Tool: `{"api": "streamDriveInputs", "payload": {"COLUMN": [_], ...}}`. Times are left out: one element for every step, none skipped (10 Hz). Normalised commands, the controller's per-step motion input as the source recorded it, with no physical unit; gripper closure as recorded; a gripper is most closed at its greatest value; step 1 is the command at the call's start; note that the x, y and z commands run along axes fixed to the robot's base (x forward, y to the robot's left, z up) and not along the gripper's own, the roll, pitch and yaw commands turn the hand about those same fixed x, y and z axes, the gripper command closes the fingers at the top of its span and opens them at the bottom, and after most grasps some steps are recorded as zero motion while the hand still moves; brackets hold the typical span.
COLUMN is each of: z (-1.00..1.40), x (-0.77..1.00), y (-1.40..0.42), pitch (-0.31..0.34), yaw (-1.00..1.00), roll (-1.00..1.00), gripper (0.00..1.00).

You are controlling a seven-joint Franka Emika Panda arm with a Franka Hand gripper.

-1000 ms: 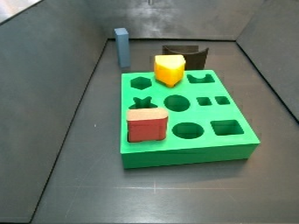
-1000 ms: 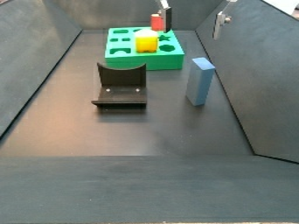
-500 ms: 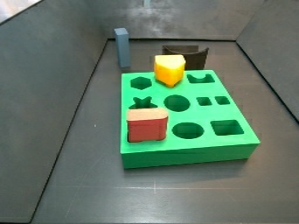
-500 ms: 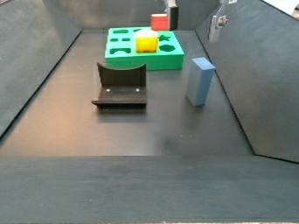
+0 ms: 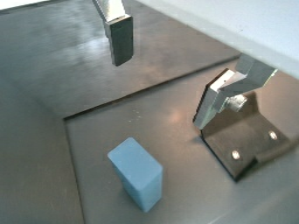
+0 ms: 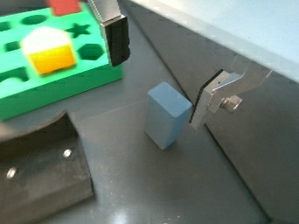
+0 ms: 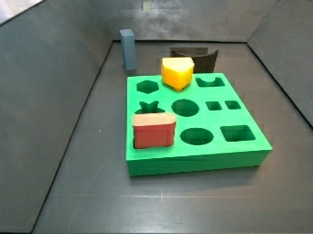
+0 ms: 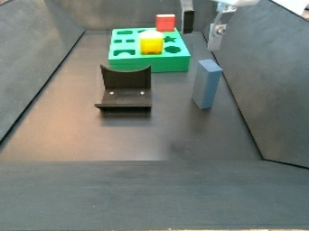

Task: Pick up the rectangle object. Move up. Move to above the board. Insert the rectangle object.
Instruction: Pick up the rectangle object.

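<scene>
The rectangle object [image 8: 207,83] is a slim blue-grey block standing upright on the dark floor, between the fixture and the side wall; it also shows in a side view [image 7: 127,47] and in both wrist views [image 5: 140,173] [image 6: 170,114]. The green board [image 8: 125,51] lies beyond it, with a yellow wedge-topped block [image 8: 151,43] and a red block [image 8: 165,21] on it. My gripper [image 8: 203,25] hangs high above the rectangle object, open and empty, also seen in both wrist views [image 5: 167,70] [image 6: 163,68]. It is almost out of the frame in a side view.
The dark fixture [image 8: 125,87] stands on the floor next to the rectangle object, also in a side view [image 7: 196,57]. Grey walls close in the floor on both sides. The board [image 7: 244,157] has several open cut-outs in its top.
My gripper has turned in place. The blocks, the board and the fixture have not moved.
</scene>
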Motion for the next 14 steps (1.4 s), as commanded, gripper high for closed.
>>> {"api": "streamDriveInputs", "payload": {"z": [-0.05, -0.14, 0.0, -0.01, -0.41, -0.5, -0.35, -0.19, -0.18, -0.19, -0.26, -0.31, -0.37, -0.34], "x": [0.0, -0.05, 0.0, 0.0, 0.0, 0.0, 0.0, 0.08, 0.08, 0.01, 0.01, 0.0, 0.0, 0.0], "y": [-0.09, -0.15, 0.0, 0.1, 0.07, 0.02, 0.0, 0.0, 0.0, -0.04, -0.1, -0.11, -0.09, -0.11], "pitch": [0.0, 0.0, 0.0, 0.0, -0.123, -0.137, -0.109, -0.121, -0.133, -0.154, -0.143, -0.107, -0.056, -0.026], "yaw": [-0.79, -0.71, -0.2, -0.08, -0.1, 0.0, 0.06, 0.1, 0.17, 0.15, 0.13, 0.14, 0.19, 0.19], "roll": [-0.06, -0.05, -0.04, -0.05, -0.2, -0.28, -0.32, -0.38, -0.39, -0.37, -0.34, -0.29, -0.21, -0.19], "gripper": [0.0, 0.0, 0.0, 0.0, 0.0, 0.0, 0.0, 0.0, 0.0, 0.0, 0.0, 0.0, 0.0, 0.0]}}
